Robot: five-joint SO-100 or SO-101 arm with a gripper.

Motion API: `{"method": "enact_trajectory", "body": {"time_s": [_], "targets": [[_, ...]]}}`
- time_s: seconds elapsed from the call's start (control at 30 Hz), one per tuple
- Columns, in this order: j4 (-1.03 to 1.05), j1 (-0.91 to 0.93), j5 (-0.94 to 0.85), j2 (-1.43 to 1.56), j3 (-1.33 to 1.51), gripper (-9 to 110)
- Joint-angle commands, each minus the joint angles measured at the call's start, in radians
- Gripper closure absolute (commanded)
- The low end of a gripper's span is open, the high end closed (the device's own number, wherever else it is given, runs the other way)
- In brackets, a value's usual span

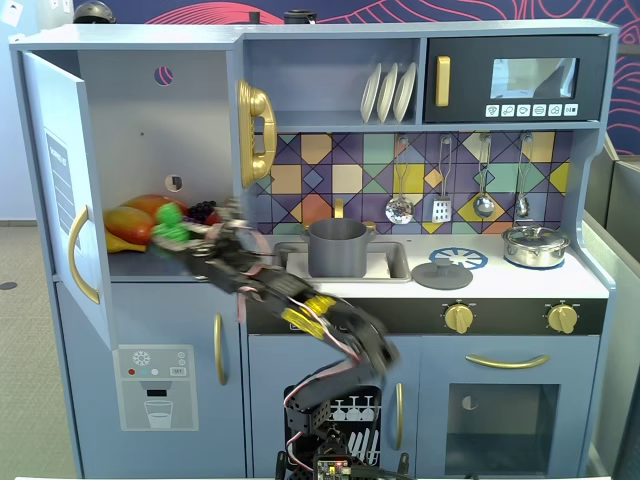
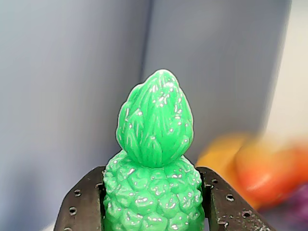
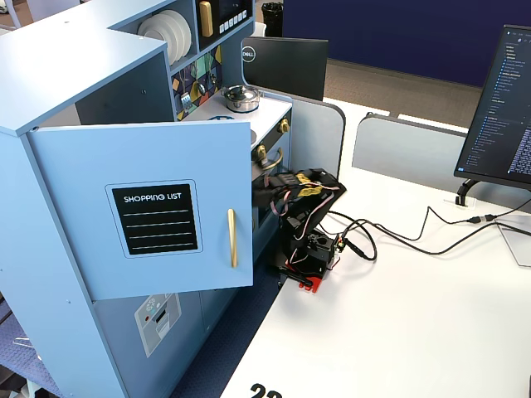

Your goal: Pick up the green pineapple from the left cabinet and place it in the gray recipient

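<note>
Clearly the gripper [image 2: 153, 211] is clenched on the green pineapple [image 2: 154, 168]: in the wrist view its two dark, perforated fingers [image 2: 79, 207] press against the left and right sides of the bumpy body, with the leafy top standing up between them and above. Behind the fruit that view shows plain blue-gray panels, and at far right a blurred orange-yellow shape with a touch of purple at the lower edge. In a fixed view from the front, the arm [image 1: 320, 320] reaches up and to the left from its base low in the middle, and the gripper [image 1: 185, 238] sits at the mouth of the left cabinet [image 1: 140, 150], whose door [image 1: 65, 190] hangs open on the left. The green pineapple [image 1: 168, 226] is there inside the cabinet, just above its shelf, right beside the orange-yellow mango [image 1: 135, 220] on its left, with the purple grape bunch [image 1: 203, 210] just behind and to its right. The gray recipient [image 1: 337, 248] stands in the sink well to the right of the cabinet, with a gray lid [image 1: 441, 275] lying on the counter further right and a shiny silver lidded pot [image 1: 535, 246] beyond that. In a fixed view from the side, the open door [image 3: 141, 207], marked "SHOPPING LIST", hides the cabinet's inside and the gripper; only the arm [image 3: 299, 195] and its base on the white table [image 3: 398, 323] show.
</note>
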Motion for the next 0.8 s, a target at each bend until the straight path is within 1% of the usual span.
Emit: {"method": "enact_trajectory", "body": {"time_s": [0.0,0.17,0.27,0.37,0.47,0.63,0.77], "targets": [[0.037,0.144,0.011,0.255,0.043,102],[0.091,0.416,0.051,0.264,-0.041,102],[0.1,0.617,0.12,0.195,-0.121,102],[0.123,0.75,0.147,0.1,-0.207,102],[0.147,0.827,0.143,-0.032,-0.304,102],[0.198,0.902,0.129,-0.301,-0.506,102],[0.318,0.963,0.124,-0.479,-0.663,102]]}}
